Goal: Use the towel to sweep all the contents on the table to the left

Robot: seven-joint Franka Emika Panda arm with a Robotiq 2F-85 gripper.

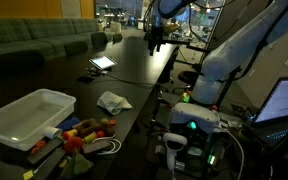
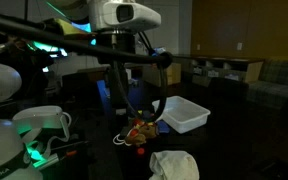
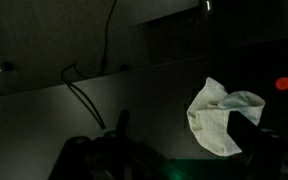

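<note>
Gripper (image 1: 156, 40) hangs high above the table (image 1: 134, 70). Its jaws are spread wide with nothing between them.

Towel (image 1: 114, 101) lies crumpled on the dark top, touching nothing. In the wrist view it sits at 3 o'clock of centre.

Handling, my judgement: the cloth is light, soft and limp. It should slide easily on the smooth top and bunch up under any push. I would pinch a raised fold near its middle, so the rest trails as a broad sweeping edge.

White bin (image 1: 29, 112) stands at 9 o'clock of the towel. Its inside looks empty as far as I can see.

Contents (image 1: 84, 132) sit on the table at 7 o'clock of the towel, just beside the bin's near corner. They are red, orange and yellow pieces plus a white cable, and none are in the bin.
</note>
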